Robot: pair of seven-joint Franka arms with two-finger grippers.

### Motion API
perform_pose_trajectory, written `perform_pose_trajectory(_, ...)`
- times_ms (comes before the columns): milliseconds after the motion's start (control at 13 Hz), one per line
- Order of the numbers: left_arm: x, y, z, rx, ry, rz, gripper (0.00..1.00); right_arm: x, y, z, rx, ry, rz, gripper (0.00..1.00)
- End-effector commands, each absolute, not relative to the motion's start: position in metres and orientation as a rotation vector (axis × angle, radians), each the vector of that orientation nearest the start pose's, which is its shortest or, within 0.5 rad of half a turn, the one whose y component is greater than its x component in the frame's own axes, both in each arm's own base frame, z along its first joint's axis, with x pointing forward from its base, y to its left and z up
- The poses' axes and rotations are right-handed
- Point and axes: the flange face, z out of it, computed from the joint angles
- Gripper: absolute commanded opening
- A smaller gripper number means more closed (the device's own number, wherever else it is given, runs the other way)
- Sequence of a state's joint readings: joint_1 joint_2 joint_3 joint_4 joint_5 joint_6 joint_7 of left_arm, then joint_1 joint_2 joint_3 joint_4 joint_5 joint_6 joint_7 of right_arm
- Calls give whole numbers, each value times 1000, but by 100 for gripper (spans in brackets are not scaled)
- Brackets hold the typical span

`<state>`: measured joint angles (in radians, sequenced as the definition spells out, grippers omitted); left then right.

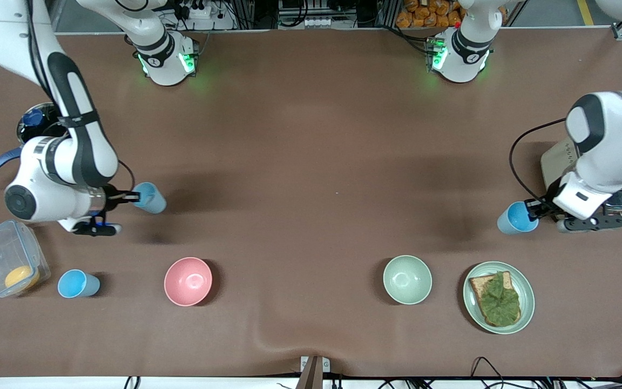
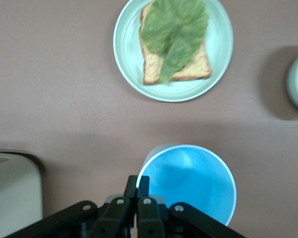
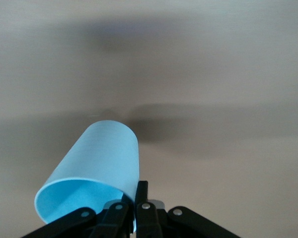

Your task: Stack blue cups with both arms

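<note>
My right gripper is shut on the rim of a light-blue cup and holds it tilted on its side above the table, toward the right arm's end. In the right wrist view the fingers pinch the cup's wall. My left gripper is shut on the rim of a brighter blue cup next to the toaster. The left wrist view shows its fingers clamping the rim of that cup. A third blue cup stands on the table beside a clear container.
A pink bowl and a pale green bowl stand near the front camera. A plate with toast and lettuce lies beside the green bowl. A clear container, a dark pot and a toaster sit at the table's ends.
</note>
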<state>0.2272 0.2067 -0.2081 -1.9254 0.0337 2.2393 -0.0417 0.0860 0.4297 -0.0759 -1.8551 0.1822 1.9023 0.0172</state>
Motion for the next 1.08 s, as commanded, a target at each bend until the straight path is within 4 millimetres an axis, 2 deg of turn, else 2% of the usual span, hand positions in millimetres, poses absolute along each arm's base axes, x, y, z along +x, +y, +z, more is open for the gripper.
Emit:
perform_pose_trajectory(0,631,5,436,-3160,-20,-146,0,599,126,294,-2952,291,580,0)
perform_pose_trajectory(154,631,1,442,-3163,-15,-153,0,589,214,296,-2930,392,575,0)
perform_pose_trajectory(308,632,-3,449,-3166,-16,-147,0,580,287,288,-2904,470,532,0)
perform_pose_trajectory(538,631,-6,459,-3163,7,-133,0,571,378,258,-2892,576,470,0)
perform_pose_trajectory(692,635,-14,470,-3171,11,-114,0,563,411,246,-2900,630,460,0)
perform_pose_trajectory(846,636,-15,476,-3171,10,-121,0,559,421,237,-2894,628,446,0)
perform_pose_trajectory(1000,638,-31,477,-3175,40,-125,0,553,427,227,-2902,619,463,0)
